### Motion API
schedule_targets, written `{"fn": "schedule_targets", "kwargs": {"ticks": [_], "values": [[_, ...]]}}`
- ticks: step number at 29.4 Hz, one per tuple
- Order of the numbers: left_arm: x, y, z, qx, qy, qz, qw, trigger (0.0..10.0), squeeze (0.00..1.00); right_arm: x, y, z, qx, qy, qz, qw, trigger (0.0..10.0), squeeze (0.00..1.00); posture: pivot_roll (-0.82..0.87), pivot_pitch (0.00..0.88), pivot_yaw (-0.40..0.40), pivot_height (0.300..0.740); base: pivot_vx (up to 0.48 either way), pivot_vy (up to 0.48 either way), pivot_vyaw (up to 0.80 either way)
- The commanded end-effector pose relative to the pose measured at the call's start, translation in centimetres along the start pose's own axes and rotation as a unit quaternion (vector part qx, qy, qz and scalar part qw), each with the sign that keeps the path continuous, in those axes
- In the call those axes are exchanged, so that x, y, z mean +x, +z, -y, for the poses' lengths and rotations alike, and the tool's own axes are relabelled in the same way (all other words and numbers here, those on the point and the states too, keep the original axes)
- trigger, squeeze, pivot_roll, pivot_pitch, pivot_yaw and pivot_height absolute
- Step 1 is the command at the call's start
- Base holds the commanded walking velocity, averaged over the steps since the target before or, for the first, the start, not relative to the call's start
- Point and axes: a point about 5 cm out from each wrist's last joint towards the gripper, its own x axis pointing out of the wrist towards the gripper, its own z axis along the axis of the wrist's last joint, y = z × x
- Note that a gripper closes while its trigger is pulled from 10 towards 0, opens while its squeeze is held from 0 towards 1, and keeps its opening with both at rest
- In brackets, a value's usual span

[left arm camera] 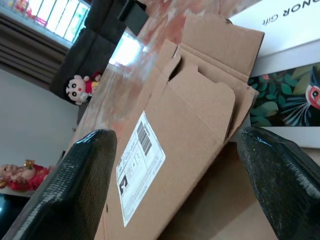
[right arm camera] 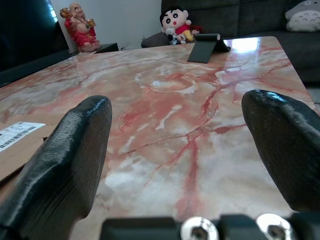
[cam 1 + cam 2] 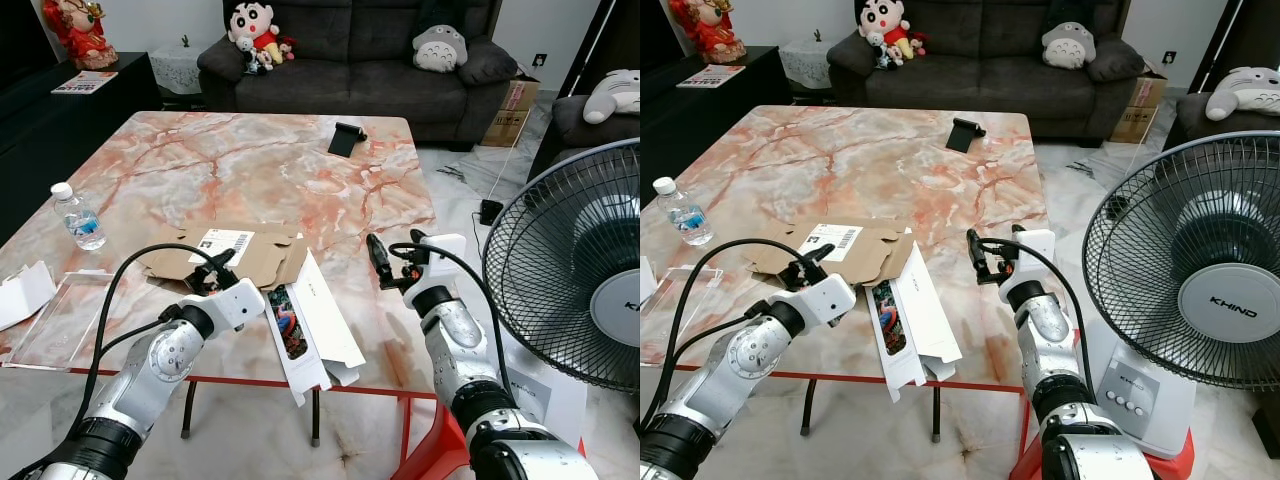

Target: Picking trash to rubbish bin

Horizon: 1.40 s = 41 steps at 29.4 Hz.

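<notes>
Left gripper (image 3: 212, 268): jaws stood wide apart, holding nothing, low over the near edge of the cardboard (image 3: 262, 255). The flattened cardboard, with a white label (image 1: 137, 167), lay between and just beyond the fingers (image 1: 75, 190).

Right gripper (image 3: 380, 262): jaws spread wide, empty, above bare marble table (image 2: 200, 130). Only the tabletop lay between its fingers (image 2: 65, 170); the cardboard's edge was off to its left.

White box (image 3: 310, 325): just right of the left gripper, between the two grippers, touching the cardboard and overhanging the table's near edge.

Bottle (image 3: 78, 217): upright, well left of the left gripper.

Black stand (image 3: 346, 138): far ahead of the right gripper, near the table's far edge.

Fan (image 3: 1200, 280): right of the right gripper, off the table.

Sofa (image 3: 350, 50): beyond the table, with plush toys.
</notes>
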Motion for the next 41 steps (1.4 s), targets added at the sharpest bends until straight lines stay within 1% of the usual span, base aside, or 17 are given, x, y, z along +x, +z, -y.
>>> {"fn": "schedule_targets", "kwargs": {"ticks": [1,6,12,22,29,32,38,41], "values": [[0.2,0.3,0.0,0.012,-0.008,0.000,1.000,10.0,0.00,0.3,0.5,0.0,-0.004,0.004,0.005,1.000,10.0,0.00,0.02,0.000,-0.010,0.740,0.000,0.000,0.00],[0.2,0.0,0.1,0.023,-0.015,-0.012,1.000,10.0,0.00,0.3,0.5,0.1,-0.005,0.004,0.004,1.000,10.0,0.00,0.02,0.000,-0.013,0.740,0.000,0.000,0.00],[-0.1,-0.8,0.4,0.033,-0.029,-0.034,0.998,10.0,0.00,0.3,0.6,0.1,-0.006,0.004,0.004,1.000,10.0,0.00,0.02,0.000,-0.016,0.740,0.000,0.000,0.00],[-0.1,-0.8,0.6,0.033,-0.033,-0.038,0.998,10.0,0.00,0.3,0.6,0.2,-0.006,0.005,0.003,1.000,10.0,0.00,0.03,0.000,-0.019,0.740,0.000,0.000,0.00],[0.8,-0.4,1.2,0.031,-0.047,-0.031,0.998,10.0,0.00,0.3,0.5,0.2,-0.006,0.005,0.003,1.000,10.0,0.00,0.02,0.000,-0.020,0.740,0.000,0.000,0.00],[1.3,-0.3,1.5,0.038,-0.054,-0.030,0.997,10.0,0.00,0.3,0.5,0.2,-0.006,0.004,0.003,1.000,10.0,0.00,0.02,0.000,-0.020,0.740,0.000,0.000,0.00],[2.2,-0.1,1.4,0.056,-0.055,-0.034,0.996,10.0,0.00,0.3,0.5,0.2,-0.006,0.002,0.004,1.000,10.0,0.00,0.02,0.000,-0.019,0.740,0.000,0.000,0.00],[2.4,-0.1,1.4,0.062,-0.058,-0.036,0.996,10.0,0.00,0.3,0.5,0.2,-0.006,0.002,0.004,1.000,10.0,0.00,0.02,0.000,-0.019,0.740,0.000,0.000,0.00]]}}
